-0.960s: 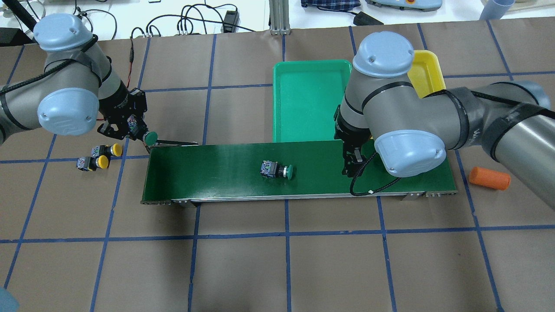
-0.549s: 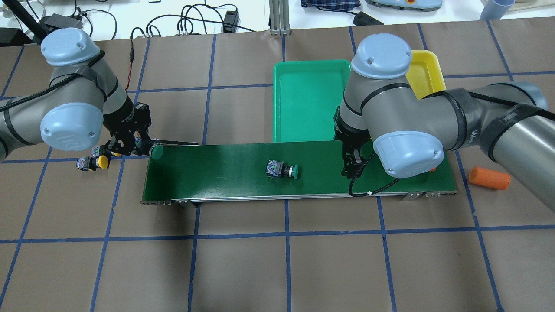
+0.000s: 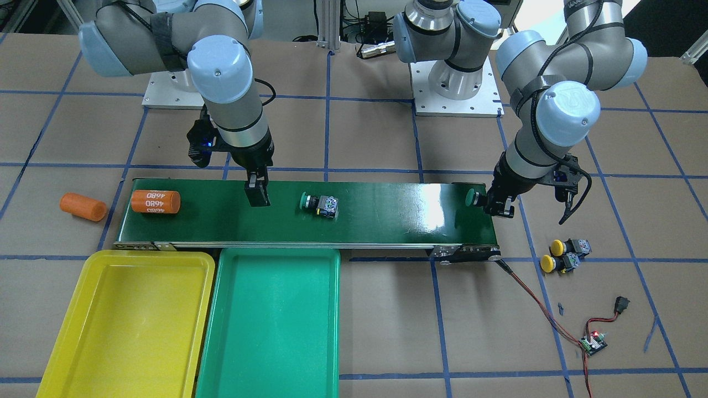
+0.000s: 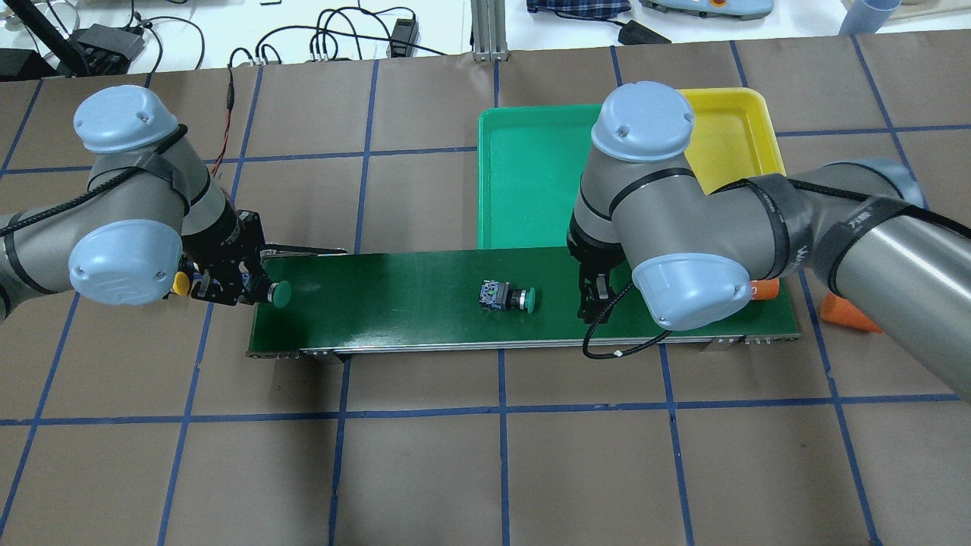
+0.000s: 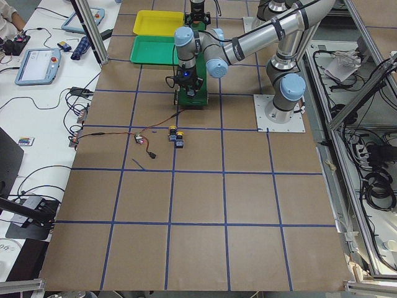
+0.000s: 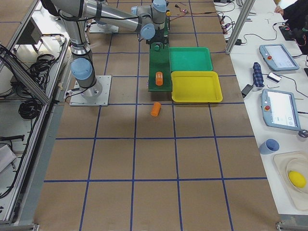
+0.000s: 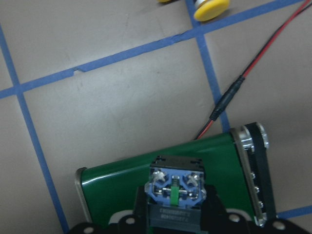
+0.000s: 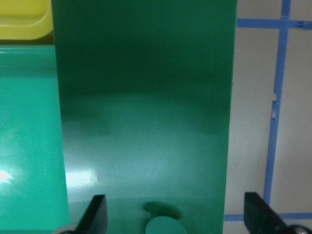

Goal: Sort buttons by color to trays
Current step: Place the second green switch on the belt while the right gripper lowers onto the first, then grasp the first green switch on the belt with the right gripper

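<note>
My left gripper (image 4: 244, 290), clamped on the held green button (image 4: 281, 293), just shifted at the 9 o'clock end of the belt (image 4: 394, 303). The loose green button (image 4: 510, 297) rode toward the spread-open right gripper (image 4: 595, 300), so pickup's probably next.

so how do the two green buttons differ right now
The held green button is clamped in the left gripper at the conveyor belt's end; the loose green button lies free mid-belt. The loose one sits right by the open right gripper; the held one is far from it. Both have green caps facing the same way along the belt; neither is in the green tray.
</note>
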Controlling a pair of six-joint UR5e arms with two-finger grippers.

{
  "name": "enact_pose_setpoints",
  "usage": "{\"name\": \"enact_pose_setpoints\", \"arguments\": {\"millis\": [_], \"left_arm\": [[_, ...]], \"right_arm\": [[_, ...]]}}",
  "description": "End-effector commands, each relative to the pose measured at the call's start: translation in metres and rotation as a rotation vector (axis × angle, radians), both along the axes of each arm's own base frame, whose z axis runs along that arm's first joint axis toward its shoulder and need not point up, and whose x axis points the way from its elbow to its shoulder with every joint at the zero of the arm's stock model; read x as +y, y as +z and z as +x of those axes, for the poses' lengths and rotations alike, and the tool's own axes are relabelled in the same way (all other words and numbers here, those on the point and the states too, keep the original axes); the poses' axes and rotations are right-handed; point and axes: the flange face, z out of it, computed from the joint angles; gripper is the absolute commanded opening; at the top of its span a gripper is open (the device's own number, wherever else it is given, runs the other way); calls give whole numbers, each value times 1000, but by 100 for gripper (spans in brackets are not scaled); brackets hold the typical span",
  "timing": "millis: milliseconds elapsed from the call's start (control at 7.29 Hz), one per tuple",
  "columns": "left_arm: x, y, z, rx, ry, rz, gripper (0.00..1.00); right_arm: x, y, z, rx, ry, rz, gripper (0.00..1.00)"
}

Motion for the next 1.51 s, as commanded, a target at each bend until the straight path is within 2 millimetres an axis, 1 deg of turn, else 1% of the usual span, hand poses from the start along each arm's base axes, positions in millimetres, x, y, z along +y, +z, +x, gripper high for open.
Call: {"name": "enact_pose_setpoints", "arguments": {"millis": [0, 274, 411, 549, 686, 823, 1234, 1372], "left_arm": [[6, -6, -1, -5, 53, 13, 34], [9, -17, -5, 22, 62, 35, 34], [9, -20, -7, 40, 91, 35, 33], [9, -20, -7, 39, 102, 35, 33], [7, -19, -6, 40, 104, 27, 33], [4, -18, -4, 36, 105, 21, 34], [0, -24, -1, 35, 111, 24, 34], [0, -24, -1, 36, 113, 24, 34]], "right_arm": [[8, -22, 22, -11, -9, -66, 100], [10, -25, 23, -11, -11, -59, 100], [11, -32, 25, -12, -7, -43, 100], [13, -38, 32, -12, 7, -35, 100], [14, -46, 35, -9, 13, -17, 100], [12, -50, 35, -6, 13, -11, 100], [10, -49, 35, 5, 17, -18, 100], [11, -51, 35, 8, 20, -16, 98]]}}
